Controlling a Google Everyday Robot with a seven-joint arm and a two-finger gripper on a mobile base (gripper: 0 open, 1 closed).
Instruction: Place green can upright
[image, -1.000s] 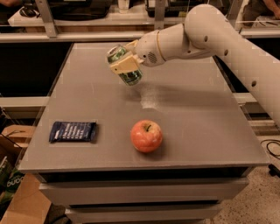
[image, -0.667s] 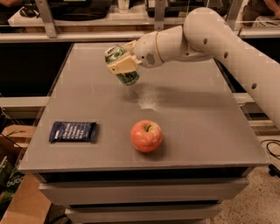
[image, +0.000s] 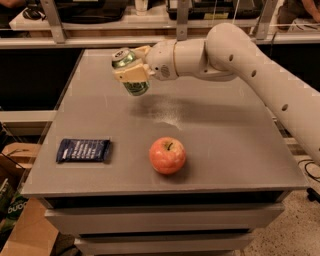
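Gripper (image: 131, 75) is clamped on the green can (image: 135, 88), tan fingers across the can's middle. It is held in the air over the back-left part of the worktop (image: 235, 150).

The can is not touching the surface. A faint shadow sits on the worktop below it and to the right. The can is tilted, not upright: silver top points up and to the left, base down and to the right.

Change over the last second:
- Gripper and can have drifted a little left and slightly up.
- The white arm (image: 250, 60) has followed them.
- The tilt looks a little less, with a slight rotation toward vertical.
- The grasp is unchanged.

Red apple (image: 168, 155) sits near the front centre and the dark blue snack packet (image: 83, 150) front left. Neither has moved, and both are well apart from the can.

Meaning for the task, as a judgement:
- This is carry/reposition, not placement, so the task is not done.
- Still needed: turn the wrist so the base faces down, lower until the base meets the worktop, then release.
- Bare worktop lies under the can, so the landing spot looks fine.
- Risk: releasing at this tilt would tip or roll the can.
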